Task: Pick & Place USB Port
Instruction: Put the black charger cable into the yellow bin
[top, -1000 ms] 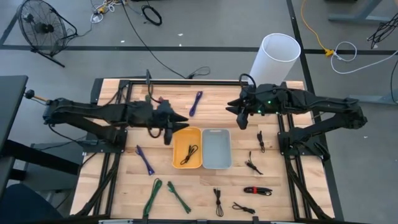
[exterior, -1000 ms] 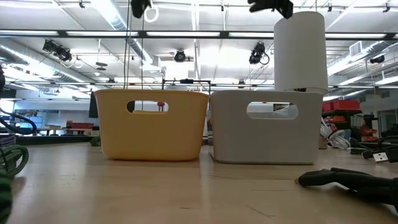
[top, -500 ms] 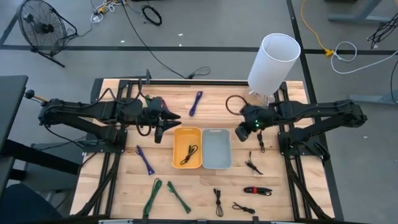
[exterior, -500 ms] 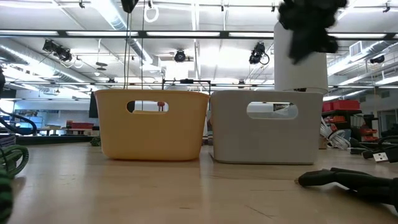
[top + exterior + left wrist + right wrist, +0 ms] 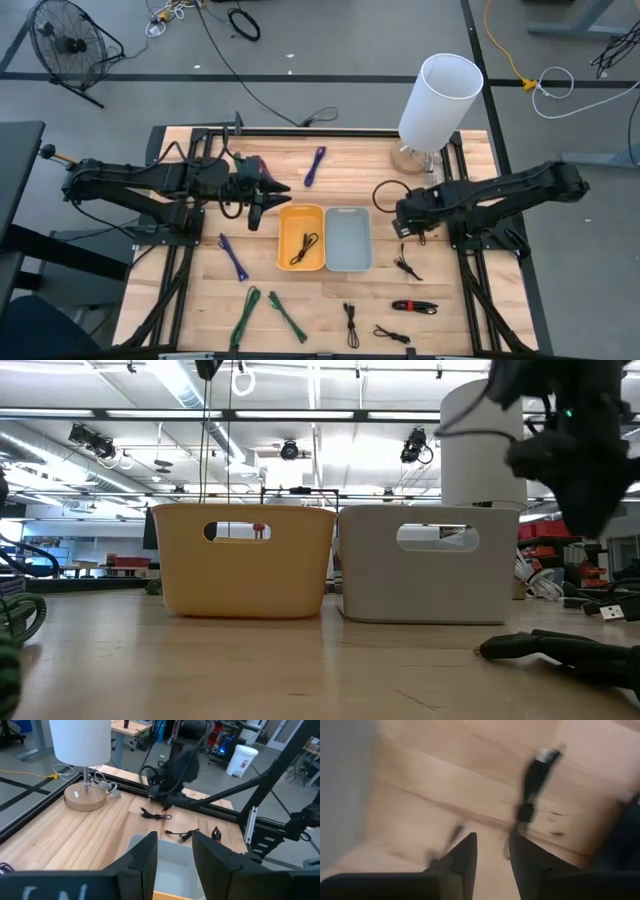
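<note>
Hovering my right claw (image 5: 492, 847), fingers spread and empty, above the cable (image 5: 534, 780) at frame right; light, floppy, so I'd pinch its stiff plug.

Wooden tabletop (image 5: 200, 300): yellow bin (image 5: 302, 238) central, grey bin (image 5: 348, 238) touching beside it; lamp (image 5: 437, 100) behind; loose cables (image 5: 270, 308) around.

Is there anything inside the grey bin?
No, from above the grey bin looks bare, while the yellow bin holds a black cable.
</note>
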Available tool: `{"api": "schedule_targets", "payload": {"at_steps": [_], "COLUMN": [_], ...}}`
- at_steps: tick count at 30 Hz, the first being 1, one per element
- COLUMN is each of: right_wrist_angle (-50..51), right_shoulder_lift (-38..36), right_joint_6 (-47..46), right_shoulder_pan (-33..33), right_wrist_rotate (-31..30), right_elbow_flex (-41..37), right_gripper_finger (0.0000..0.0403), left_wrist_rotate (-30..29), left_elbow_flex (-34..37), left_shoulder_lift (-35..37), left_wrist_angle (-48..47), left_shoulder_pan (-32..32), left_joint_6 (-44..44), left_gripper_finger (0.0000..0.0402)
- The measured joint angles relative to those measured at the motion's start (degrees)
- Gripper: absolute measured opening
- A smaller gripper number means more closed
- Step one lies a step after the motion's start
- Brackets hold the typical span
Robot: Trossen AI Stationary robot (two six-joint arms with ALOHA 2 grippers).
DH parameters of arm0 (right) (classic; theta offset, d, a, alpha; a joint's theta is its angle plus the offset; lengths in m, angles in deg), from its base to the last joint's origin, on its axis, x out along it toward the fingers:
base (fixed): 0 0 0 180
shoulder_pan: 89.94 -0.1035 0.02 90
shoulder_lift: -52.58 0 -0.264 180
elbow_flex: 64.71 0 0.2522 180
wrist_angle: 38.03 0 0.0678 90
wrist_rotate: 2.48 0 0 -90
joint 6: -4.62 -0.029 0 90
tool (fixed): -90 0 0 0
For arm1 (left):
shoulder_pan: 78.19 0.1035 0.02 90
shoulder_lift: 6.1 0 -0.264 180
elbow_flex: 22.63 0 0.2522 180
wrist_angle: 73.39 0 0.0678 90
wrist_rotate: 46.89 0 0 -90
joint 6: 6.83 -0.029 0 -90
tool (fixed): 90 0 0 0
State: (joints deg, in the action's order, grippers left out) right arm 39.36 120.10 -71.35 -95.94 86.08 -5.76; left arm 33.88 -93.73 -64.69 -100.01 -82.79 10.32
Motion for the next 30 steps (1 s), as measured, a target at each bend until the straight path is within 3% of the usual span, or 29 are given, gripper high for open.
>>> {"api": "schedule_targets", "payload": {"at_steps": [13,18,25,30], "right_wrist_angle": [-9.3,-9.9,-20.7,-20.3], "right_shoulder_lift": [0.0,0.0,-0.1,-0.1], "right_joint_6": [-2.2,-2.7,-3.2,-3.9], "right_shoulder_pan": [0.0,0.0,0.1,0.0], "right_wrist_rotate": [4.0,4.1,5.4,4.5], "right_elbow_flex": [-11.2,-14.0,-19.0,-19.5], "right_gripper_finger": [0.0223,0.0228,0.0222,0.0204], "left_wrist_rotate": [0.1,0.1,0.1,0.1], "left_elbow_flex": [0.0,0.0,0.0,0.0], "left_shoulder_lift": [0.0,0.0,0.0,0.0], "left_wrist_angle": [0.2,0.3,0.3,0.2], "left_shoulder_pan": [0.0,0.0,0.0,0.0], "left_joint_6": [0.1,0.2,0.2,0.2], "left_gripper_finger": [0.0126,0.0126,0.0126,0.0126]}}
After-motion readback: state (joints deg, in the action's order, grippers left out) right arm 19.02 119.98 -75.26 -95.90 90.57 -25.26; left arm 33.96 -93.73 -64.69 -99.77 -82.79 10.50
